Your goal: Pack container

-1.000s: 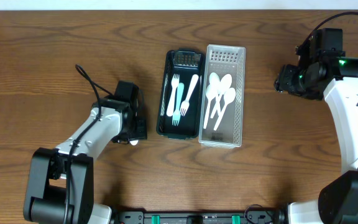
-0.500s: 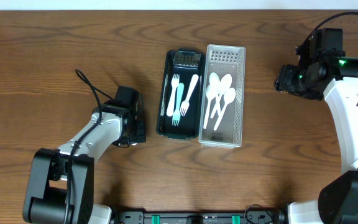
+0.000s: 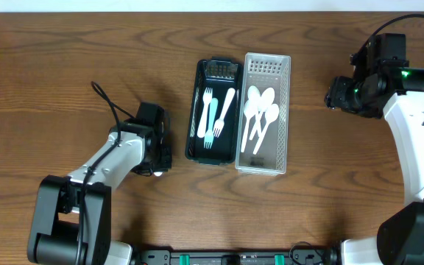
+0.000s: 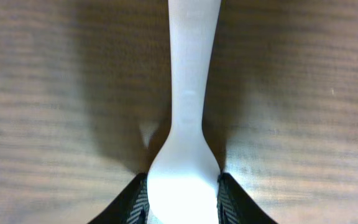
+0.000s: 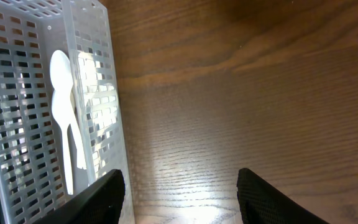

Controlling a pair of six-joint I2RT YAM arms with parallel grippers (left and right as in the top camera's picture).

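Gripping white utensil (image 4: 188,93), likely fork: left pincer (image 4: 182,202) clamped on its broad end, handle pointing ahead, low at tabletop (image 3: 65,66). Pick-up step in hand. Next you lift and carry to dark tray (image 3: 197,110), near pincer. Right pincer (image 5: 179,193) apart, hovering beside basket. Wood around bare, ample room.

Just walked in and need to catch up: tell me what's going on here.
The left gripper is down on the table, shut on a white utensil left of the dark tray, which already holds forks. The clear basket holds white spoons. The right gripper hovers open and empty beside that basket.
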